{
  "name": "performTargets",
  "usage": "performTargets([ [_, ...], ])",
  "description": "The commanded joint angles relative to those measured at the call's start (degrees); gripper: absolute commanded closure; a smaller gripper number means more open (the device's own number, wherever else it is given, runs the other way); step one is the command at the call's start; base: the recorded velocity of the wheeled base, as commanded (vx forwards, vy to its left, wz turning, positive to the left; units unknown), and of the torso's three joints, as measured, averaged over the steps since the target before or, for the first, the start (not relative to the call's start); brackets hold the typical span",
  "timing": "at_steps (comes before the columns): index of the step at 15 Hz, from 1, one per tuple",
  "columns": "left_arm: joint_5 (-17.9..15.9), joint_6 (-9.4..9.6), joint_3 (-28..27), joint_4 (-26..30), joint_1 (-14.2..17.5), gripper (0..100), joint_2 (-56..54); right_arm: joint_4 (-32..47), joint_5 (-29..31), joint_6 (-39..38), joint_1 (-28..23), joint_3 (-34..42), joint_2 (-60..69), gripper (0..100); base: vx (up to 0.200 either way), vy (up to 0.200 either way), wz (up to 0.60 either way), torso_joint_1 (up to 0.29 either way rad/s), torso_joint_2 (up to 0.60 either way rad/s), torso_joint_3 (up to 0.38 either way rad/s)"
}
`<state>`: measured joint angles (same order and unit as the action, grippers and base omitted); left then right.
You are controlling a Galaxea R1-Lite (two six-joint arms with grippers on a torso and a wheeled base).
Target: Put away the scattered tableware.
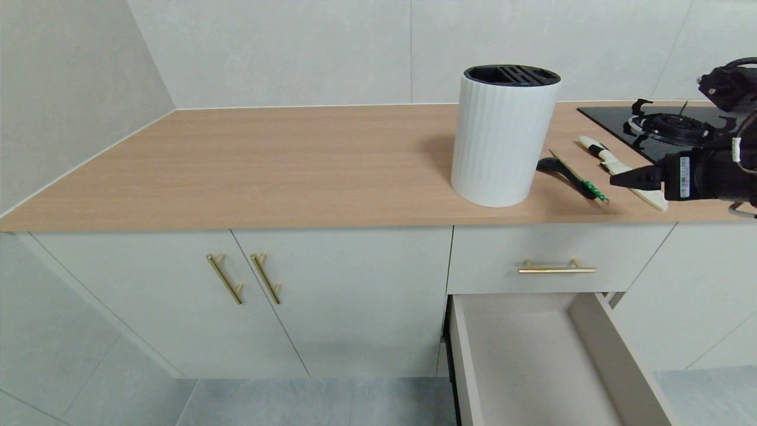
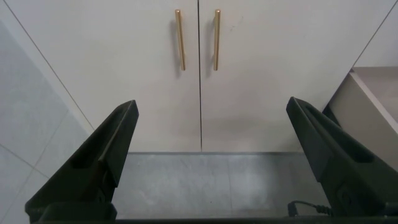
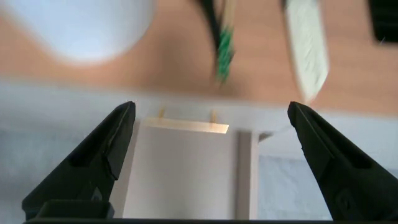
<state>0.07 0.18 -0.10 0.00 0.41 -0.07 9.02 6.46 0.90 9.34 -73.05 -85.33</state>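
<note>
Three utensils lie on the wooden counter (image 1: 266, 165) to the right of a white ribbed holder (image 1: 504, 145): a black spoon (image 1: 559, 170), chopsticks with green ends (image 1: 585, 180) and a cream utensil with a black band (image 1: 618, 168). My right gripper (image 1: 636, 177) hovers open over the counter's front edge, at the near end of the cream utensil. In the right wrist view the right gripper (image 3: 211, 109) is open and holds nothing, with the chopsticks (image 3: 222, 50) and the cream utensil (image 3: 306, 43) beyond it. My left gripper (image 2: 211, 107) is open, low in front of the cabinet doors (image 2: 199, 74).
A drawer (image 1: 582, 349) stands pulled out below the counter, under a shut drawer with a gold handle (image 1: 557, 269). A black gas hob (image 1: 668, 127) sits at the counter's right end. The wall closes off the back and left.
</note>
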Motion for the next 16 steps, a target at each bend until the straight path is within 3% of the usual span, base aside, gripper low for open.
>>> performTargets([
  [1, 0.01, -0.01, 0.01, 0.00, 0.02, 0, 0.07, 3.64, -0.22, -0.46, -3.10, -10.45, -10.55, 0, 0.000, 0.000, 0.00, 0.000, 0.00, 0.000],
  [6, 0.01, -0.01, 0.01, 0.00, 0.02, 0, 0.07, 3.72, -0.04, -0.99, -3.27, -13.09, -17.85, 0, 0.000, 0.000, 0.00, 0.000, 0.00, 0.000],
  [16, 0.01, -0.01, 0.01, 0.00, 0.02, 0, 0.07, 2.58, 0.04, -1.96, -3.27, -13.88, -20.40, 0, 0.000, 0.000, 0.00, 0.000, 0.00, 0.000],
])
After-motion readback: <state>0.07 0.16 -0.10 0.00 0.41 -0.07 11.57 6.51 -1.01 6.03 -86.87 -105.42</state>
